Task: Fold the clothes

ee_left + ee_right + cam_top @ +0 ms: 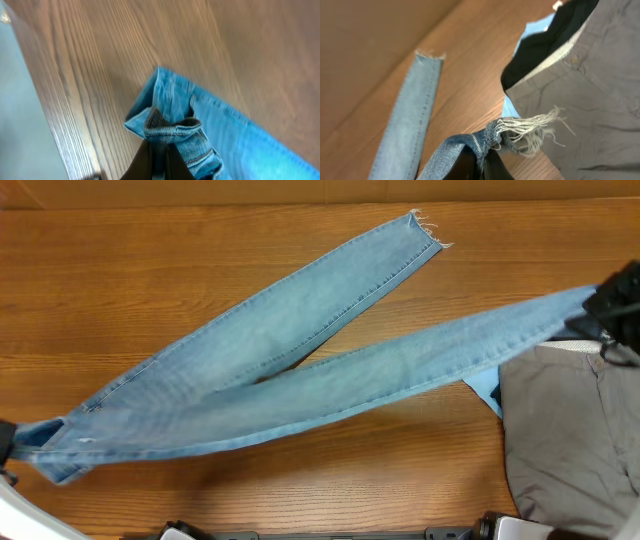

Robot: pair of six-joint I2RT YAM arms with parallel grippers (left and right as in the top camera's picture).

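The light-blue jeans point(300, 370) lie stretched in a V across the wooden table, waist at the left. One leg ends in a frayed hem point(420, 230) at the far middle. My left gripper point(6, 442) at the left edge is shut on the waistband, as the left wrist view shows point(162, 155) with bunched denim point(170, 132) between the jaws. My right gripper point(612, 305) at the right edge is shut on the other leg's frayed whitish hem point(530, 127); the jaws point(482, 160) pinch it well above the table.
Grey-beige trousers point(570, 430) lie at the right front, also in the right wrist view point(590, 85). A black garment point(540, 47) and a light-blue cloth point(485, 388) lie beside them. The table's front edge is close to the left gripper.
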